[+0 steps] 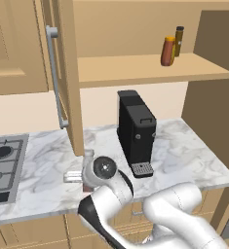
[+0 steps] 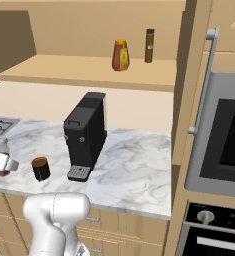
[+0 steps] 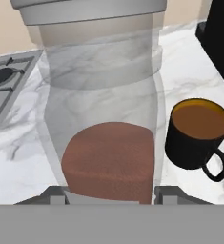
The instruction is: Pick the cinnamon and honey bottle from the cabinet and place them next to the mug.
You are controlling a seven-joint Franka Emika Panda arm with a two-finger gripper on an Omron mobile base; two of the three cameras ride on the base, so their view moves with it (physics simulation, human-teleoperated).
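1. labels: the stubby orange-brown honey bottle with a yellow-orange cap (image 2: pixel 120 55) carries a pale label with a dark mark; its writing is too small to read. no readable text on any other item.
2. orientation: the small clear glass cinnamon jar with a grey-silver cap (image 3: pixel 101 105) stands upright, long axis vertical, cap uppermost. the honey bottle is also upright, cap up.
3. appearance: the cinnamon jar has clear walls and reddish-brown powder in its lower part only.
4. gripper state: the two-finger gripper (image 3: pixel 108 193) is closed on the cinnamon jar, one finger at each side of its base.
5. location: the jar is over the white marble counter (image 1: pixel 43 160), just beside the squat dark mug with a brownish inside (image 3: pixel 197 133), not touching it, left of the tall black coffee machine (image 1: pixel 135 132).
6. the honey bottle stands on the shelf of the light tan wooden cabinet (image 1: pixel 150 68), near a thin dark bottle with a dark cap (image 2: pixel 149 45).
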